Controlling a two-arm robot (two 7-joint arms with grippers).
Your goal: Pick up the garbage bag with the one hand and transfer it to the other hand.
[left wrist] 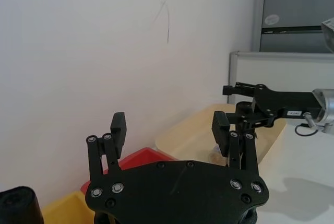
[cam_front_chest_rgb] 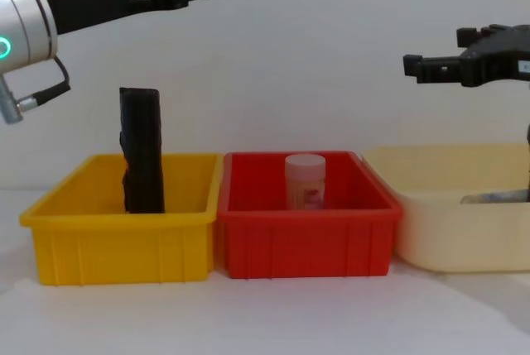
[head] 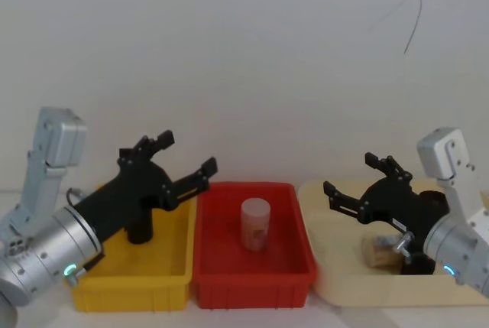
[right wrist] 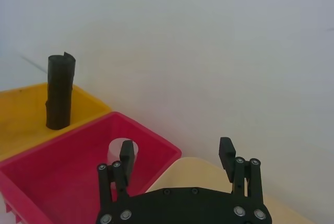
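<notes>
The garbage bag [cam_front_chest_rgb: 142, 152] is a black roll standing upright in the yellow bin [cam_front_chest_rgb: 83, 243], taller than the bin's walls. It also appears as the roll [right wrist: 60, 91] in the right wrist view, and its top [left wrist: 18, 205] shows in the left wrist view. My left gripper [head: 186, 154] hovers open above the yellow bin, higher than the bag and apart from it, holding nothing. Over the cream tray [head: 336, 282] my right gripper [head: 351, 175] is open and empty, pointing toward the left one.
A red bin [head: 252, 278] stands between the yellow bin and the cream tray, with a translucent jar [head: 256, 223] upright inside. A small brownish object [head: 376, 251] lies in the cream tray. A white wall runs close behind the bins.
</notes>
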